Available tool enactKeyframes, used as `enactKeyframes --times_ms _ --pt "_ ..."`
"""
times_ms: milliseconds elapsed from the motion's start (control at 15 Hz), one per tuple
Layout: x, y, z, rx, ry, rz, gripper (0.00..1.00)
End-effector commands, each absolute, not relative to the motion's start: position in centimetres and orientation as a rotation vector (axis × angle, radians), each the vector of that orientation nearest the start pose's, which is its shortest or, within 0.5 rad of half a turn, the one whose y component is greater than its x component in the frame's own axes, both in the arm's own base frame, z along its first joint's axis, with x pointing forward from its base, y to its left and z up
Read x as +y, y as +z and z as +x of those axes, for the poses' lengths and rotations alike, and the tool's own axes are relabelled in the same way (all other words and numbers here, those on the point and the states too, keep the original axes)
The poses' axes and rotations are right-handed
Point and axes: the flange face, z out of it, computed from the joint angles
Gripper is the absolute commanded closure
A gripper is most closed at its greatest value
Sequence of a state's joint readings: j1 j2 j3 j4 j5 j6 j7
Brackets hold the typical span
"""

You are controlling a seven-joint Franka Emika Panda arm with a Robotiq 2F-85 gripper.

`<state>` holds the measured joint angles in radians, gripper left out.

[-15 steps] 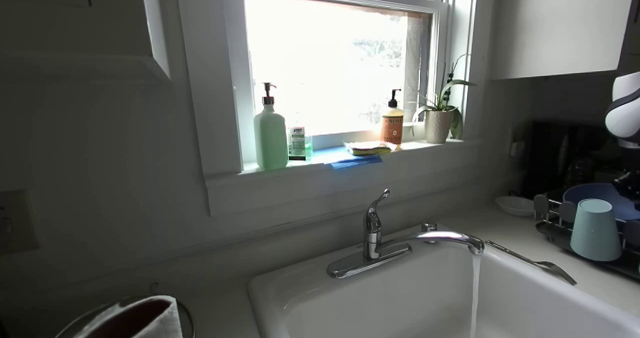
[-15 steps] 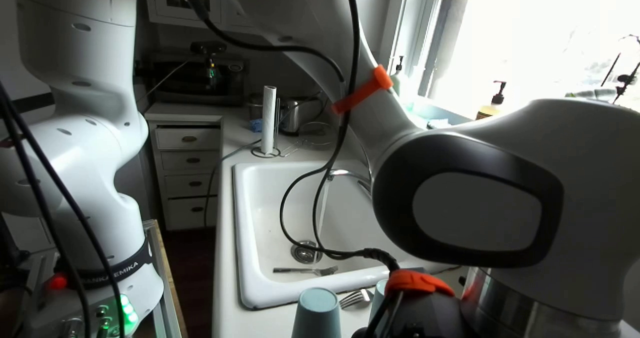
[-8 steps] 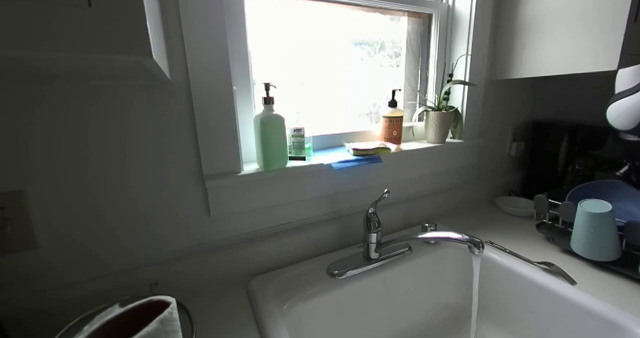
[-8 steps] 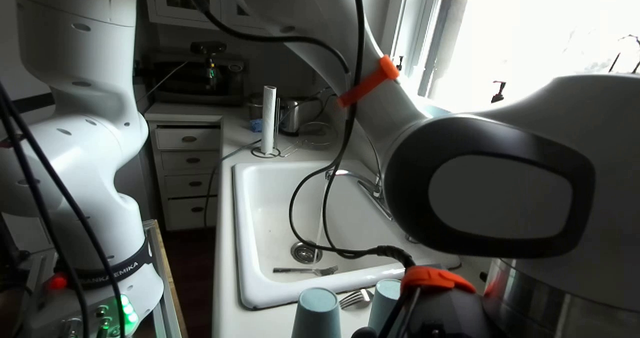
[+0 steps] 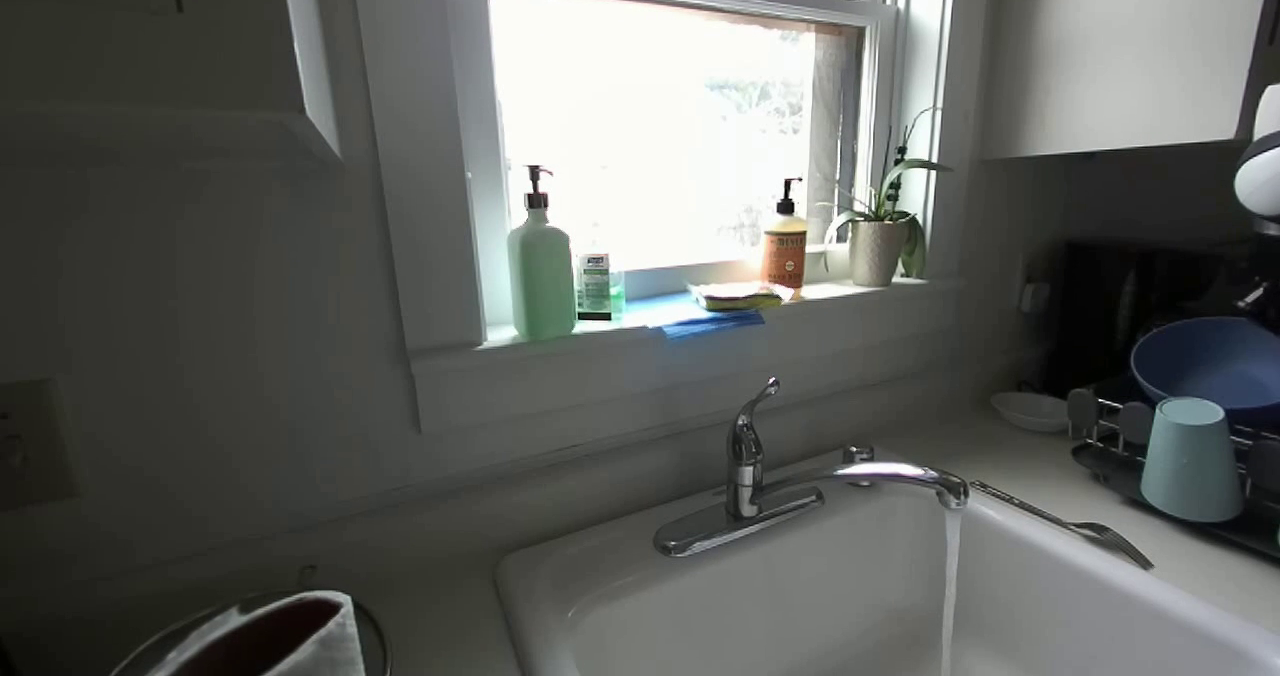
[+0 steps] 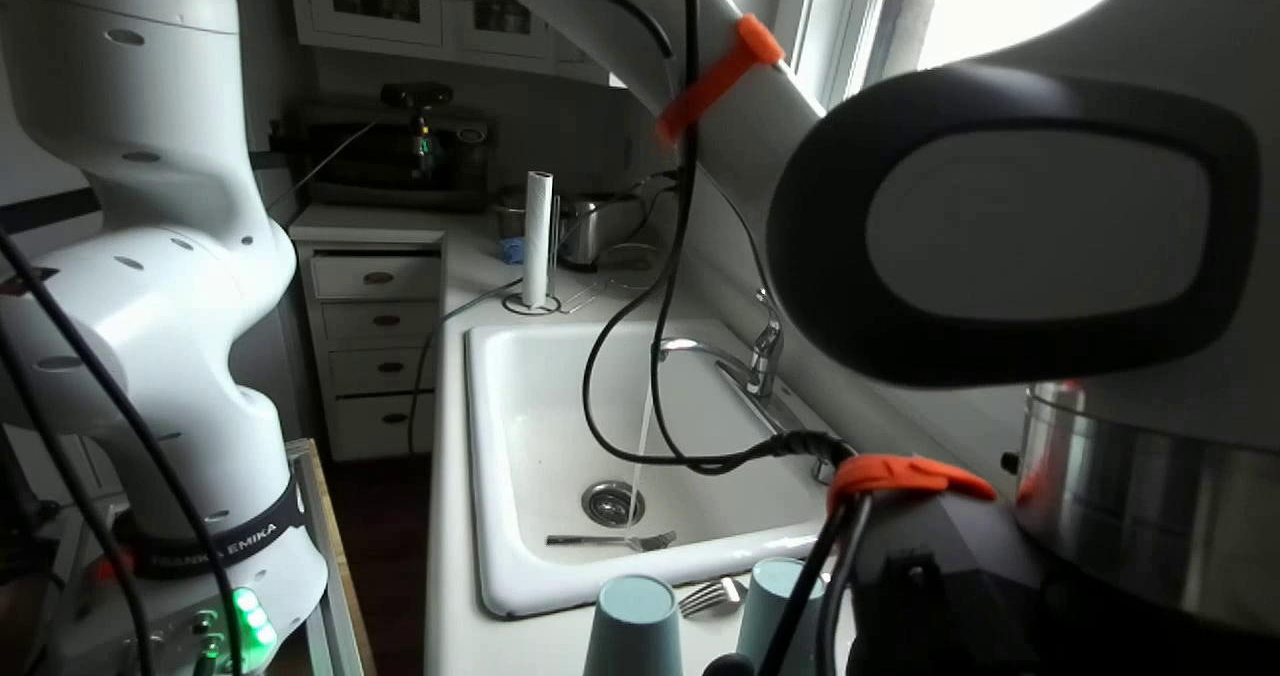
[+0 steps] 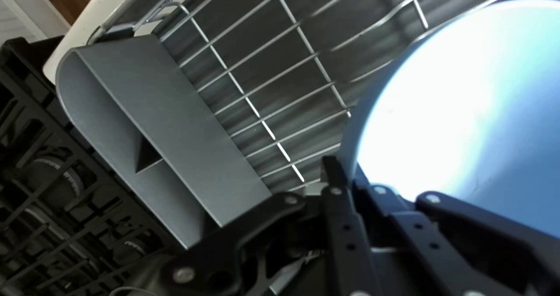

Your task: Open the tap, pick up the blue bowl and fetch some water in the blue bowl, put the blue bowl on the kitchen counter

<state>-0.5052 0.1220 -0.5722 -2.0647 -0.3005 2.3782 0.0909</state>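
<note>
Your pincer (image 7: pixel 347 173) was clenched on the wall of the blue bowl (image 7: pixel 472 112), with one fingertip outside and the other inside. In the wrist view the bowl spread from these fingertips toward the right. It looked to be of plastic, so I judged it light and rather stiff, hard to break, but slippery once wet. The rim, where you held it, was a sensible place to grip; once filled, however, the weight would hang at one side of the pincer and could turn the bowl, so a modest filling seemed wiser. Being round, it had no true long axis; its mouth pointed mainly upward, perhaps leaning, by how much I could not tell. Below the pincer was the dish rack (image 7: pixel 316 58); whether the bowl touched it was unclear. Farther from the pincer, beyond the inverted cup (image 5: pixel 1192 461), lay the kitchen counter (image 5: pixel 1040 471), then the sink (image 5: pixel 800 606), where water (image 5: pixel 950 576) already ran from the tap (image 5: pixel 745 486).
</note>
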Motion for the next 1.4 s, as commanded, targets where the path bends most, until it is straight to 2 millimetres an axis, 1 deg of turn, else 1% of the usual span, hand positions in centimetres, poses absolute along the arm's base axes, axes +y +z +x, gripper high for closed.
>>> enactKeyframes --times_ms 0,133,333,400,600,733,867,1000,1200,1333 --pt "-49.8 44.0 27.9 1.503 -0.132 -3.16 0.99" --pt "-48.5 45.6 28.6 1.414 -0.192 -3.199 0.99" --pt "-46.1 47.1 30.6 1.257 -0.257 -3.23 0.99" --pt "-45.0 47.5 31.3 1.205 -0.271 -3.24 0.99" --pt "-40.8 48.0 33.8 0.989 -0.283 -3.248 0.99" --pt "-37.4 47.3 35.7 0.826 -0.243 -3.238 0.99" --pt "-33.9 46.1 37.6 0.68 -0.165 -3.212 0.99" --pt "-30.6 44.3 39.4 0.541 -0.06 -3.187 0.99" --pt "-26.7 41.5 41.7 0.4 0.079 -3.154 0.99" --pt "-24.6 39.8 42.8 0.338 0.158 -3.139 0.99"
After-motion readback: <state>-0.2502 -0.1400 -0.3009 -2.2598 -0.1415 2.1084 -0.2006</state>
